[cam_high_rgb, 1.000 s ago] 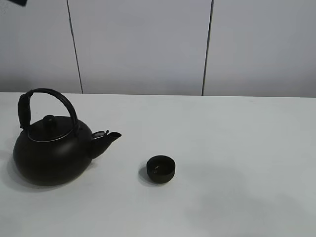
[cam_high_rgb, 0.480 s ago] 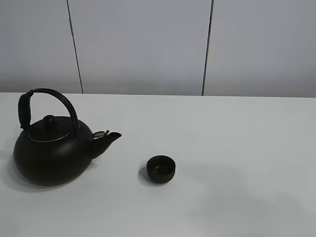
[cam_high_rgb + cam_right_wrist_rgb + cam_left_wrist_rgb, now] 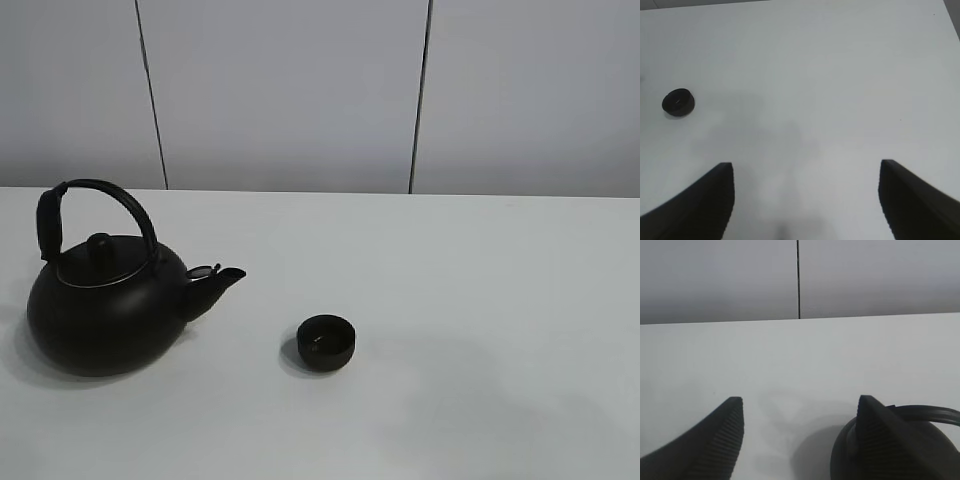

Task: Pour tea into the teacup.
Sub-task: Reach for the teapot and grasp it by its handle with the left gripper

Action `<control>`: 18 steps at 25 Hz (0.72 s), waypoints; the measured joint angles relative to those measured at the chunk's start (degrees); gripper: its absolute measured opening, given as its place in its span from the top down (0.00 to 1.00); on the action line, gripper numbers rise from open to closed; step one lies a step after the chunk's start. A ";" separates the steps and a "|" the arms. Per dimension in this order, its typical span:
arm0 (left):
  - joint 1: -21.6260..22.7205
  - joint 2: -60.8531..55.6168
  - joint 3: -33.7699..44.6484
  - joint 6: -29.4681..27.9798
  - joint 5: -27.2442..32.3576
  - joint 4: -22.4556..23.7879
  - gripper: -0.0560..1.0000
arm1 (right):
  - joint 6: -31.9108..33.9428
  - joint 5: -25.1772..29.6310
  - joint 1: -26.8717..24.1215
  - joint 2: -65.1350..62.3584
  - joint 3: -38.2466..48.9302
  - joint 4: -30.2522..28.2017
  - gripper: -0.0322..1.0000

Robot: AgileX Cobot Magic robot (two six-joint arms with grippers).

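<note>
A big black round-bodied kettle (image 3: 105,305) with an arched handle stands on the white table at the left, spout pointing right. The small matte-black teacup (image 3: 326,342) stands upright to the right of the spout, apart from it. Neither gripper shows in the exterior high view. In the left wrist view my left gripper (image 3: 797,412) is open and empty, with the kettle's handle and top (image 3: 927,437) behind its one finger. In the right wrist view my right gripper (image 3: 806,172) is open and empty above bare table, and the teacup (image 3: 678,102) lies well off to one side.
The white table (image 3: 480,300) runs back to a grey panelled wall (image 3: 290,90) with dark vertical seams. Nothing else stands on the table.
</note>
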 joint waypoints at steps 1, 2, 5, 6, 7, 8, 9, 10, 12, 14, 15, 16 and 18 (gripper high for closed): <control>0.00 0.00 1.79 -2.52 -2.70 1.89 0.50 | 0.00 -0.04 0.00 0.00 0.00 0.00 0.44; 0.00 0.00 3.56 -4.75 -6.29 4.49 0.50 | 0.00 -0.04 0.00 0.00 0.00 0.00 0.44; 0.26 0.50 7.75 -13.35 -16.04 13.26 0.50 | 0.00 -0.04 0.00 0.00 0.00 0.01 0.44; 0.60 1.53 8.60 -15.56 -18.88 15.89 0.50 | 0.00 -0.04 0.00 0.00 0.00 0.01 0.44; 1.07 2.94 8.96 -18.09 -20.93 17.76 0.50 | 0.00 -0.04 0.00 0.00 0.00 0.01 0.44; 1.45 5.20 9.08 -20.56 -22.46 20.08 0.50 | 0.00 -0.12 0.00 0.00 0.00 0.01 0.44; 1.72 7.71 9.14 -22.58 -24.23 22.30 0.50 | 0.00 -0.07 0.00 0.00 0.00 0.06 0.44; 1.88 9.86 9.14 -24.86 -26.19 24.43 0.50 | 0.00 -0.07 0.00 0.00 0.00 0.06 0.44; 1.87 14.47 9.14 -28.38 -29.78 26.86 0.50 | 0.00 -0.07 0.00 0.00 0.00 0.12 0.44; 1.87 17.92 9.14 -29.54 -32.85 27.79 0.50 | 0.00 -0.07 0.00 0.00 0.00 0.12 0.44; 1.87 19.55 9.14 -29.60 -33.81 28.07 0.50 | 0.00 -0.07 0.00 0.00 0.00 0.12 0.44; 1.87 21.02 9.14 -29.49 -34.49 28.21 0.50 | 0.00 -0.07 0.00 0.00 0.00 0.12 0.44; 1.93 23.49 9.14 -29.32 -36.23 28.42 0.50 | 0.00 -0.07 0.00 0.00 0.00 0.12 0.44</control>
